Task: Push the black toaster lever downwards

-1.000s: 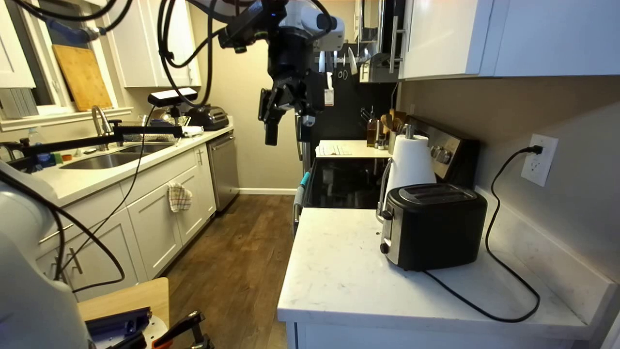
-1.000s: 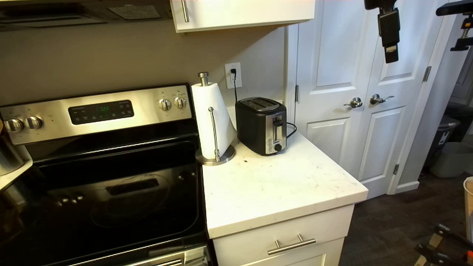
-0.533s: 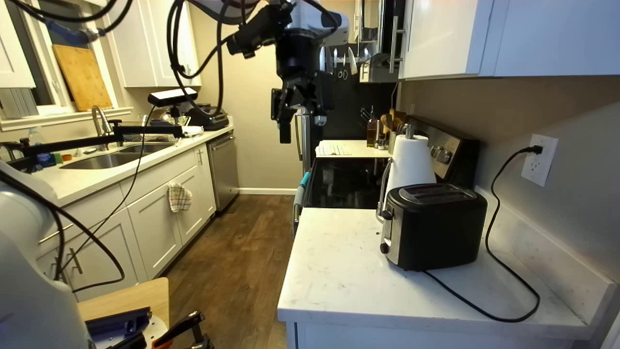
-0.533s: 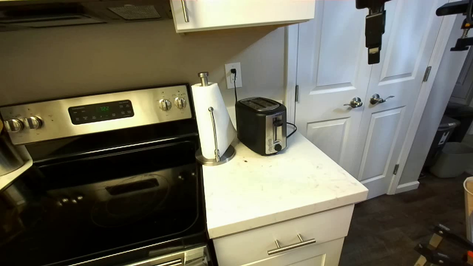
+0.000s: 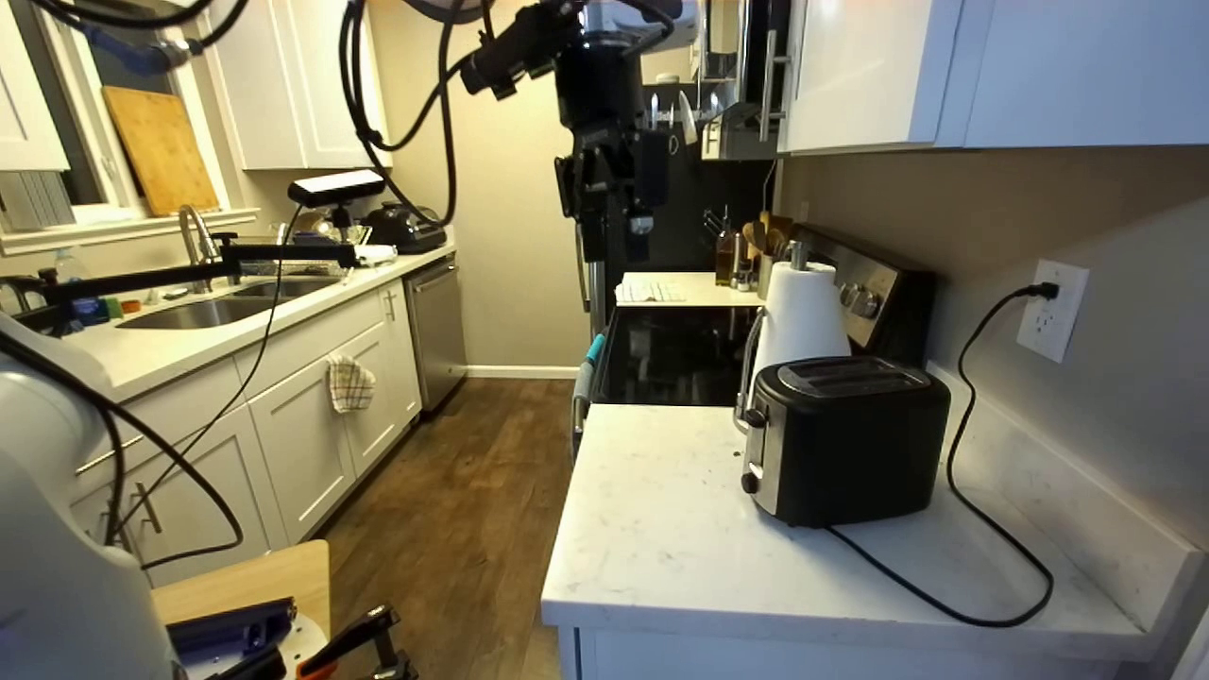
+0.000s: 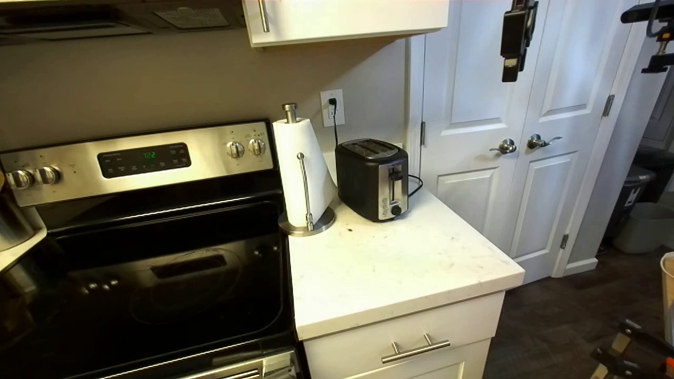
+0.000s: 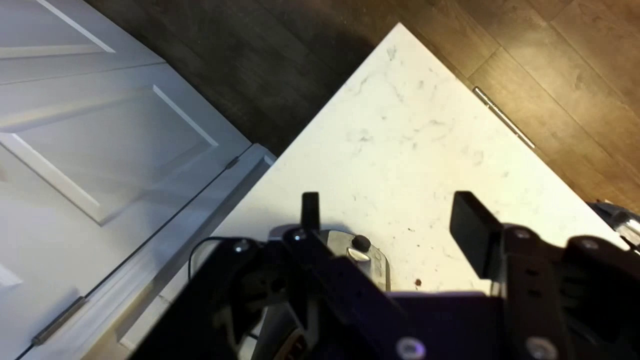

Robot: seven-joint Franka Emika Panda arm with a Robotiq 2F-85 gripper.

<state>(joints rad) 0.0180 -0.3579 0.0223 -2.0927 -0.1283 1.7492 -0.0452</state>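
Observation:
The black toaster (image 5: 855, 453) stands upright on the white counter, and it also shows in an exterior view (image 6: 363, 181). Its black lever (image 5: 756, 418) is near the top of the slot on the silver front face, as the lever also shows in an exterior view (image 6: 396, 176). My gripper (image 5: 616, 241) hangs fingers down, above and apart from the toaster; it also shows in an exterior view (image 6: 511, 72). In the wrist view my gripper (image 7: 385, 215) is open and empty. There the toaster's front (image 7: 381, 272) shows behind the left finger, with a black round knob (image 7: 361, 243); the lever is hard to make out.
A paper towel roll (image 5: 801, 316) on a stand is beside the toaster. The toaster's cord (image 5: 1001, 534) runs to a wall outlet (image 5: 1052, 312). An upper cabinet (image 5: 1001, 76) overhangs the counter (image 5: 661, 529). A black stove (image 6: 158, 284) adjoins it.
My gripper has moved rightward in one exterior view and leftward in another, closer to the toaster, and has turned slightly. The toaster and its lever have not moved.

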